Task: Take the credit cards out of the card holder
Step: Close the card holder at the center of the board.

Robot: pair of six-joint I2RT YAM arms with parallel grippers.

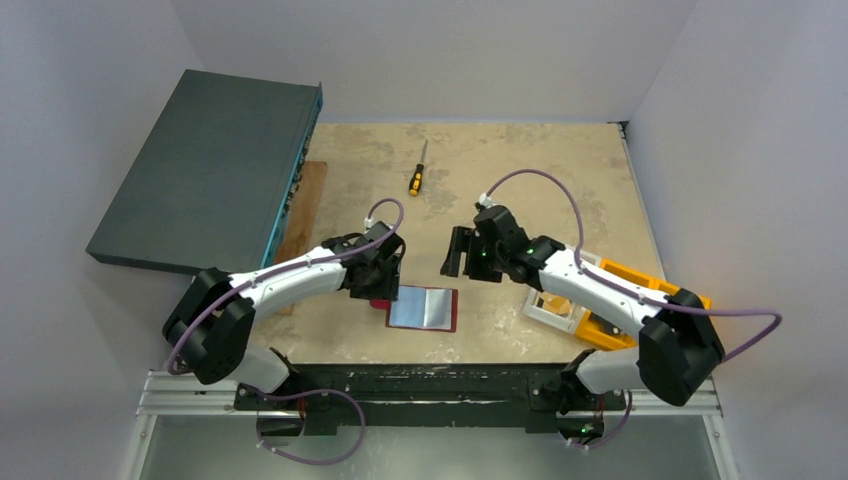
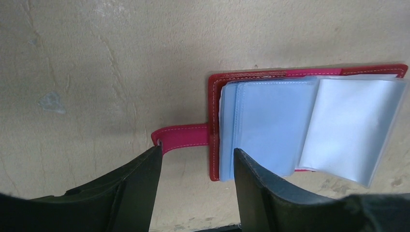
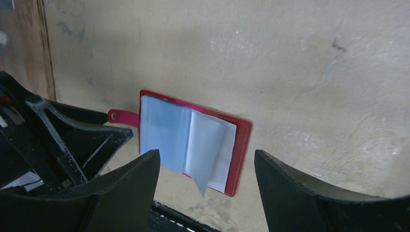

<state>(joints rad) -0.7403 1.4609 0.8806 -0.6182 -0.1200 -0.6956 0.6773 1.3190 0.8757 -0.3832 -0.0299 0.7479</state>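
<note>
Card holder (image 1: pixel 425 308) is laid open on tabletop (image 1: pixel 520 170). Left pincer (image 2: pixel 196 157) is held low, spread astride its tab edge. Right pincer (image 3: pixel 207 159) is held above, spread, empty.

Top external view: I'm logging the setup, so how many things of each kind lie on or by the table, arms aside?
Card holder: 1
Screwdriver: 1
Plastic bins: 2, the orange bin and the white bin
Grey case: 1
Wooden board: 1
Total: 6
</note>
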